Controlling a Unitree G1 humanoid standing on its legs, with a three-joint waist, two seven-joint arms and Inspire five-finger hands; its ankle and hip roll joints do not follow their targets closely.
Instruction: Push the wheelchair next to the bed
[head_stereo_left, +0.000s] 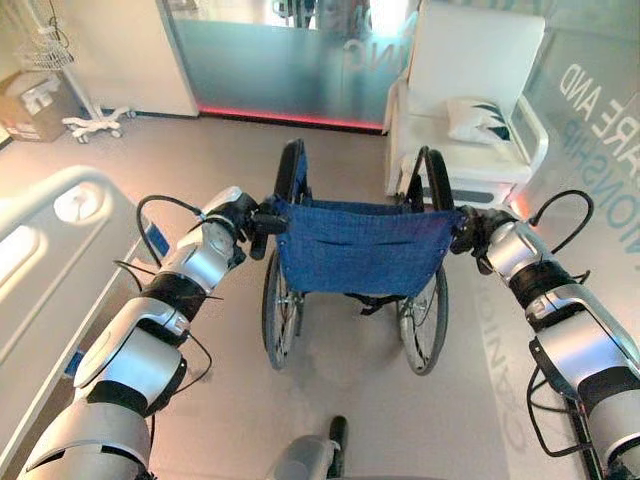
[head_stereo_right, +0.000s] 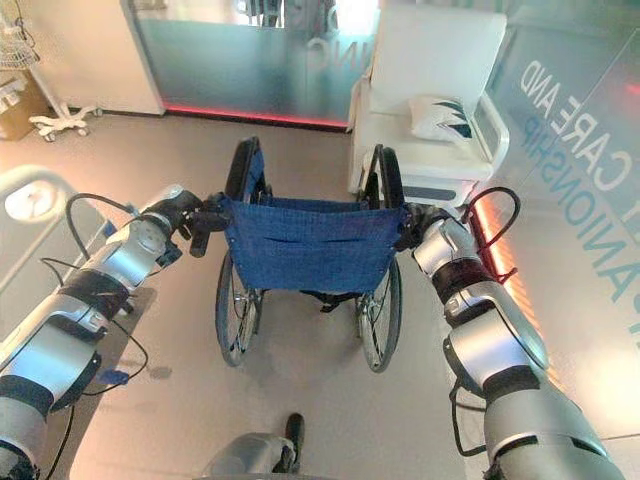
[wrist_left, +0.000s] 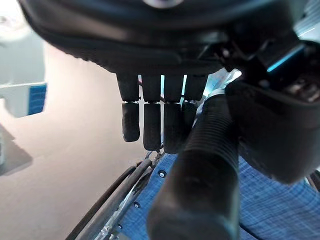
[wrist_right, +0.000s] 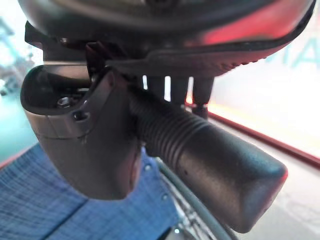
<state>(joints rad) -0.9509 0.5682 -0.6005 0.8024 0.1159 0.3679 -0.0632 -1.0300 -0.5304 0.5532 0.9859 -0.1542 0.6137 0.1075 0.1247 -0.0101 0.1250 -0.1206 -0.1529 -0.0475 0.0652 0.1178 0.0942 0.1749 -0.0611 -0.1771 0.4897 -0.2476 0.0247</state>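
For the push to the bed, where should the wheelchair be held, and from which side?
By the two ribbed push handles that jut rearward at the top of the blue backrest, approached from behind the wheelchair. They point at the robot and sit level, one per hand. The left hand and right hand already curl their fingers round them.

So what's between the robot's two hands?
The wheelchair's blue fabric backrest stretches between the left hand and right hand, each wrapped on a push handle, seen in both eye views.
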